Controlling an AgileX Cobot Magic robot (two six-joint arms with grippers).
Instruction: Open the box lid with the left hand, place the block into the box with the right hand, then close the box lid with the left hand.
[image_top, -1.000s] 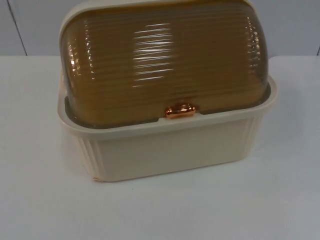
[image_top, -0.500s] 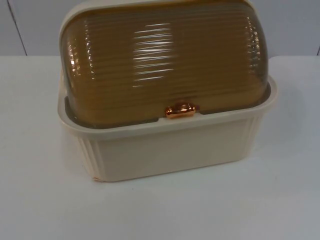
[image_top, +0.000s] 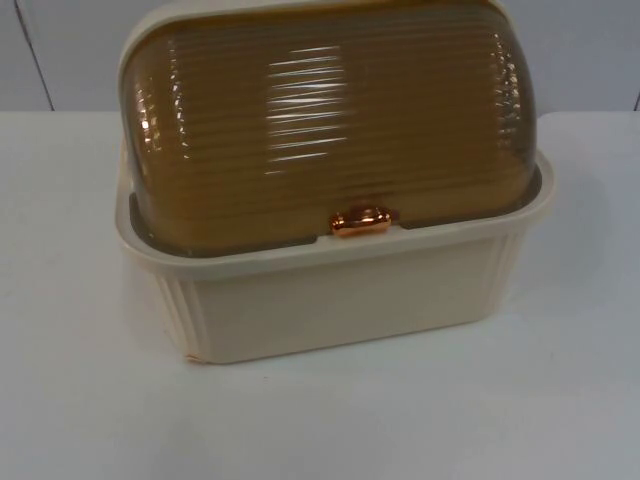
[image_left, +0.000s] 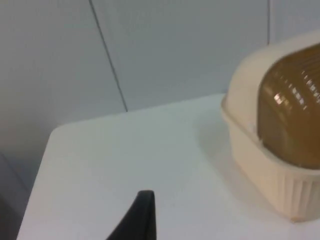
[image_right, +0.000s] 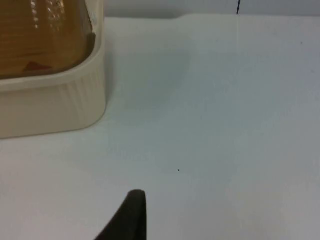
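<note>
Nearest to us the white table (image_top: 400, 420) lies bare along its front edge, and behind that strip stands the cream box (image_top: 340, 300) with its ribbed wall facing us, about midway across the table. Its amber, ridged lid (image_top: 330, 130) is down, the lower edge sitting inside the box's rim, with the small copper handle (image_top: 362, 221) at the middle of that edge. The left gripper (image_left: 142, 220) hangs above the table off the box's left end, apart from it and near a table corner; we cannot tell whether it is open or closed. The right gripper (image_right: 130, 217) hangs above the table off the box's right end, also apart, and again we cannot tell its state. Behind the table's far edge stands the grey partition wall (image_top: 60, 50).
</note>
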